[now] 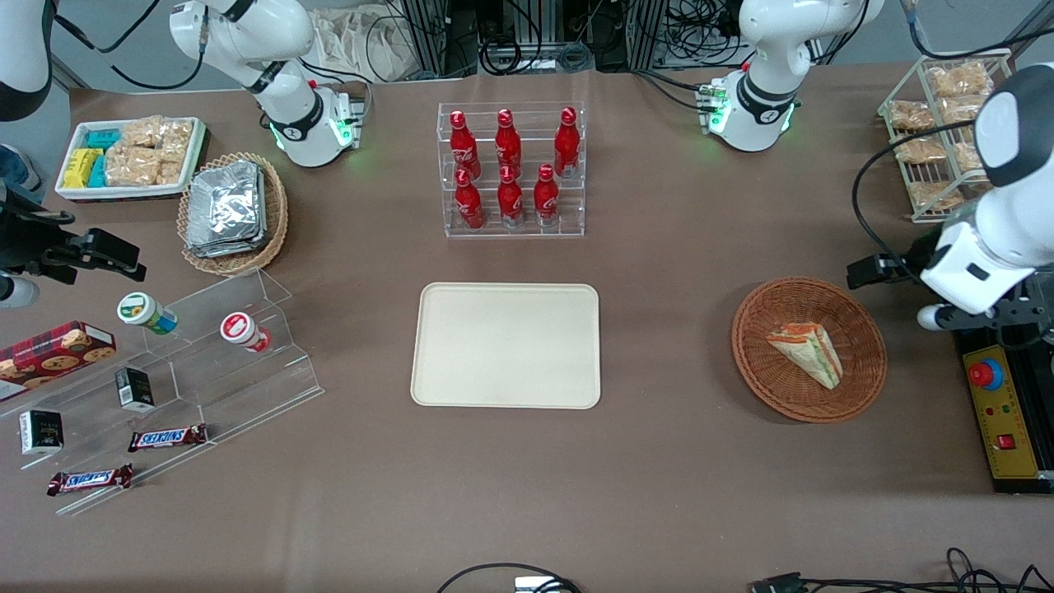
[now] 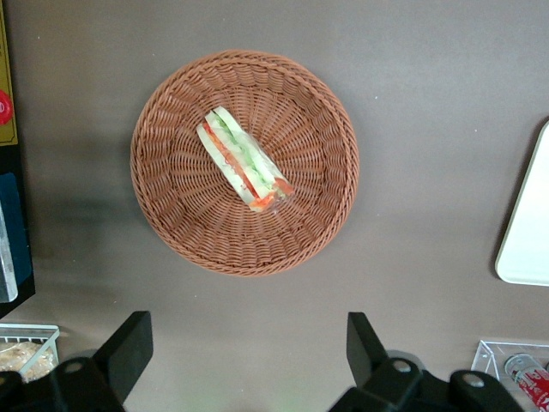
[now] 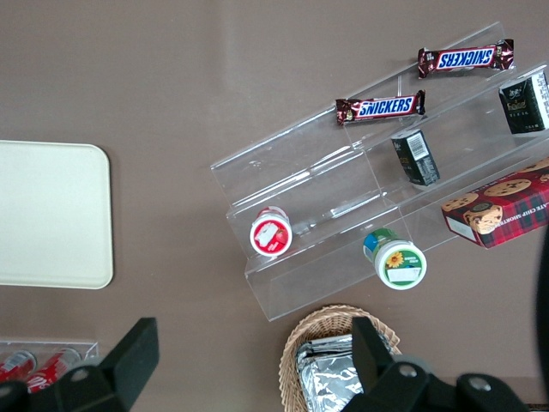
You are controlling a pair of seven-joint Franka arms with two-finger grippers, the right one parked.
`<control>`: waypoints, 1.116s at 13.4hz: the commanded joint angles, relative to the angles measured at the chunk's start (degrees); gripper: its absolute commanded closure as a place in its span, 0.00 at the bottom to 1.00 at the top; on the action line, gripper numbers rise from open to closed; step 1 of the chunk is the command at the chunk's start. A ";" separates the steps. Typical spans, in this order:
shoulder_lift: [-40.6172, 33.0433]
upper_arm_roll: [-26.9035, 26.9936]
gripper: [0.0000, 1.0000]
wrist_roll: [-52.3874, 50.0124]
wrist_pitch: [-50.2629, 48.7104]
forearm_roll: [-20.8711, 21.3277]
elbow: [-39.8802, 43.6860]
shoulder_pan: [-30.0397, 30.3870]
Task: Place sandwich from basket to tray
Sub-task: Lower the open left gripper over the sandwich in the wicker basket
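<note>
Brown table (image 1: 659,461) bears tray (image 1: 506,346), basket (image 1: 809,348); claw (image 2: 249,352) open above.

The working left arm (image 1: 1000,206), at the right edge of the front frame, has glossy white rounded shells with a dark grey-black band at the joint, and a black cable loops from it. Its base (image 1: 753,103), at the upper right of the frame's centre, is a white dome ringed in black with a small logo and glowing green lights. The gripper (image 2: 249,352) has two matte black, wedge-shaped fingers (image 2: 129,343), spread wide, on black mounts with round silver screws.
</note>
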 commanded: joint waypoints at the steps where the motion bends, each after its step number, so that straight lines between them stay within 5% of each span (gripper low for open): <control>1: 2.31 -0.38 0.00 -0.12 -2.39 0.28 3.24 0.32; 5: 3.37 -0.29 0.00 -2.47 -2.39 1.51 1.67 0.40; 15: 6.95 -0.20 0.00 -47.13 11.56 1.60 -4.05 1.46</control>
